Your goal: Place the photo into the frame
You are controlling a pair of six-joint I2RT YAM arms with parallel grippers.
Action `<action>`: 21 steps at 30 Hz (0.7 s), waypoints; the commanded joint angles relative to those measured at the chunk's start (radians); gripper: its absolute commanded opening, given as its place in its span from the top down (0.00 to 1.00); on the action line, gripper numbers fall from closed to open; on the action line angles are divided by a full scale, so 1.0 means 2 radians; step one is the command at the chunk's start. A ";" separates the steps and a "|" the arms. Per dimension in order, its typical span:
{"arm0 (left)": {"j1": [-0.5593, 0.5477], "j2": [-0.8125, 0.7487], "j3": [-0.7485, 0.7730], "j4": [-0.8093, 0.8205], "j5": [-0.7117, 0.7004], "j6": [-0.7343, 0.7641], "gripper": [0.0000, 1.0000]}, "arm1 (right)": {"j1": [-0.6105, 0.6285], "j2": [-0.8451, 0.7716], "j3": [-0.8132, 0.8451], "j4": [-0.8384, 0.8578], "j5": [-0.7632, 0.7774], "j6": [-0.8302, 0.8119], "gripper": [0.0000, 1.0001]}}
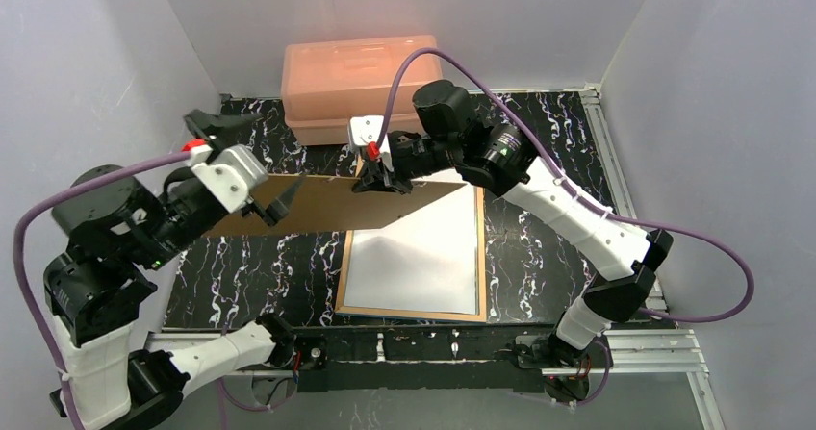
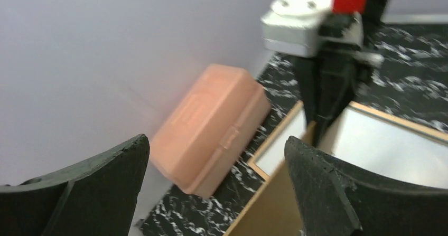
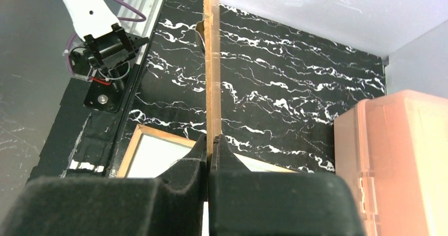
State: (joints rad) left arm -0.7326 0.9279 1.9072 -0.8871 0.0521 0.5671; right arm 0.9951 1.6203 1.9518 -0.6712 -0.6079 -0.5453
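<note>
Item 1, right gripper [image 1: 380,182]: clenched on the far edge of the brown backing board [image 1: 322,209]. In the wrist view its 2 fingers [image 3: 195,159] pinch the board, which shows edge-on there.

Item 2, left gripper [image 1: 274,202]: released. Its 2 fingers [image 2: 327,194] stand wide apart in the wrist view. The board's left end lies between them, close to 1 finger (contact cannot be confirmed).

Item 3, board: held tilted above the black marbled table [image 1: 250,276]. It spans from the left gripper to the right gripper. In the top view its right part overlaps the far left corner of the frame [image 1: 409,314].

Item 4, frame: flat on the table in front of the arm bases, wood-coloured back edge up.

Item 5, the photo [image 1: 419,252]: a plain white sheet fills the frame's opening, lying flat inside the rim, and no print is visible on it.

Item 6, peach plastic box [image 1: 356,79]: at the far edge of the table, lid down, apart from the frame.
</note>
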 commanded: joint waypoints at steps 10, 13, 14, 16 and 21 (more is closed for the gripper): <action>0.001 -0.057 -0.052 0.225 -0.223 0.040 0.01 | -0.005 -0.051 -0.006 0.172 0.138 0.208 0.99; 0.001 -0.060 -0.062 0.184 -0.249 0.017 0.01 | -0.013 -0.046 -0.005 0.178 0.181 0.284 0.99; 0.000 -0.061 -0.064 0.172 -0.254 0.007 0.01 | -0.019 -0.042 -0.004 0.174 0.193 0.314 0.99; 0.001 -0.063 -0.072 0.153 -0.255 0.001 0.02 | -0.041 -0.034 -0.004 0.158 0.213 0.370 0.99; 0.000 -0.039 -0.059 0.042 -0.233 -0.028 0.01 | -0.133 -0.070 -0.115 0.211 0.172 0.560 0.99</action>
State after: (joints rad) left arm -0.7326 0.8074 1.7771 -0.6300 -0.4118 0.5709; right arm 0.8616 1.5696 1.8622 -0.4206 -0.2695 0.2043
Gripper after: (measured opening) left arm 0.983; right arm 0.053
